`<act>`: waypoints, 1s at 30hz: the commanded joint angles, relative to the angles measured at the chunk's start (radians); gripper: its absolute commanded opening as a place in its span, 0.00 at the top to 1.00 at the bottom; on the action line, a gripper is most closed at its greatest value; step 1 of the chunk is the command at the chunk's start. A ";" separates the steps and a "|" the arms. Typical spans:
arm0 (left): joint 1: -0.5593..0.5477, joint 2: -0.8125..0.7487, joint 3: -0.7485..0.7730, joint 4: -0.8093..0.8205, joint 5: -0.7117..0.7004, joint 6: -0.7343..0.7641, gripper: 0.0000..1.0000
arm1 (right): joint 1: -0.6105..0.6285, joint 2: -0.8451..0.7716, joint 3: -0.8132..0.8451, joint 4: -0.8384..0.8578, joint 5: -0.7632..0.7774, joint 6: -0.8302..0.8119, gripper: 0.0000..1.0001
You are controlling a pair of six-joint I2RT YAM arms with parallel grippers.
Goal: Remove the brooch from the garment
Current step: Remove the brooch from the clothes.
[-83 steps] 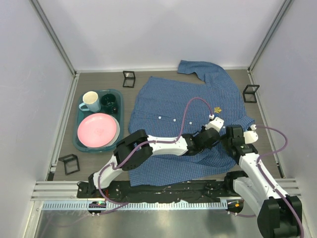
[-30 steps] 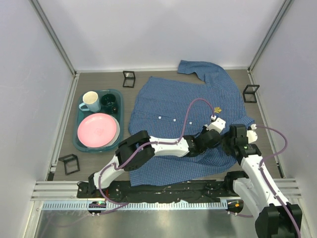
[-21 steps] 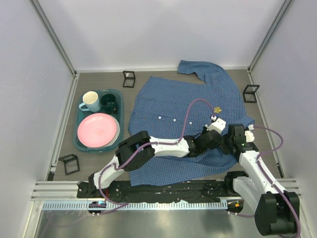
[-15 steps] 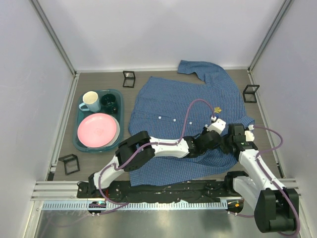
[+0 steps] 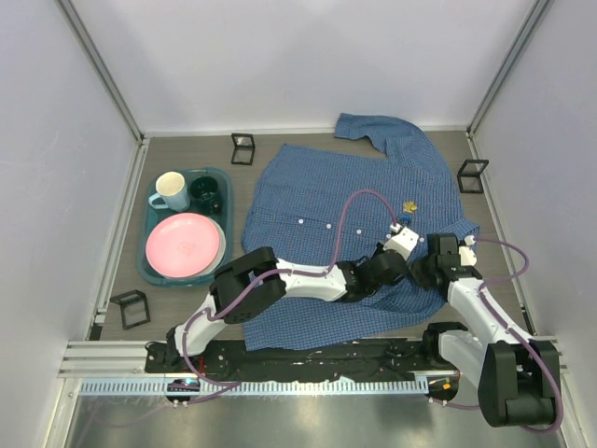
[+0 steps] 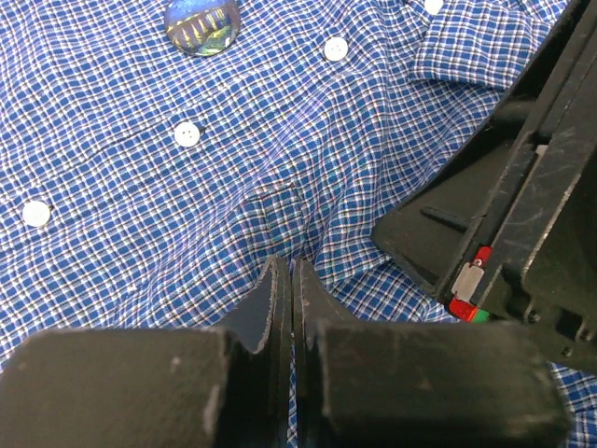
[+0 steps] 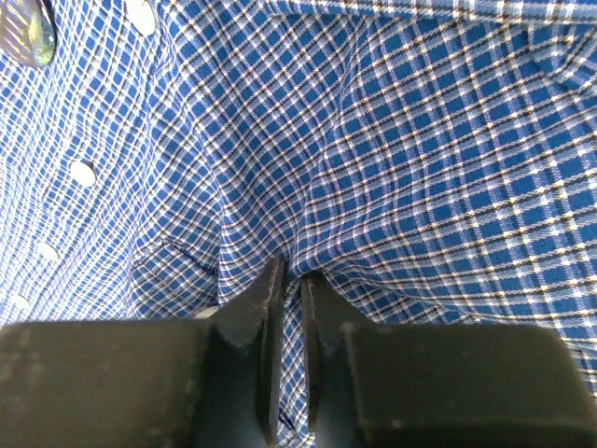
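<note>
We note right jaws just narrowed onto a shirt (image 5: 317,196) fold, left jaws pinching cloth beside; brooch (image 6: 201,21), upper left, still untouched.

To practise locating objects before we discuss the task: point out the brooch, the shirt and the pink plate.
brooch (image 6: 202,23): left wrist view, centre of its glassy dome.
shirt (image 5: 317,191): top external view, flat front panel.
pink plate (image 5: 184,245): top external view, middle of its face.
</note>
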 commanded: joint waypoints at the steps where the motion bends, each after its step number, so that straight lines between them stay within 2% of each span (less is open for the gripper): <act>1: -0.012 -0.056 -0.028 0.063 -0.023 0.088 1.00 | -0.006 -0.023 -0.014 0.017 -0.019 -0.013 0.88; 2: -0.012 -0.057 -0.029 0.068 -0.031 0.097 1.00 | -0.006 -0.030 -0.019 0.012 -0.025 -0.010 0.93; 5: -0.015 -0.048 -0.020 0.074 -0.041 0.129 1.00 | -0.006 -0.061 -0.017 -0.003 -0.037 -0.010 0.99; 8: -0.027 -0.042 -0.013 0.068 -0.066 0.170 1.00 | -0.004 -0.084 0.001 -0.039 -0.054 -0.016 0.99; 21: -0.056 0.001 -0.042 0.232 -0.169 0.312 1.00 | -0.009 -0.233 0.075 -0.210 -0.075 0.035 0.99; 30: -0.065 0.008 -0.094 0.270 -0.196 0.321 1.00 | -0.013 -0.257 0.147 -0.263 -0.057 0.032 0.99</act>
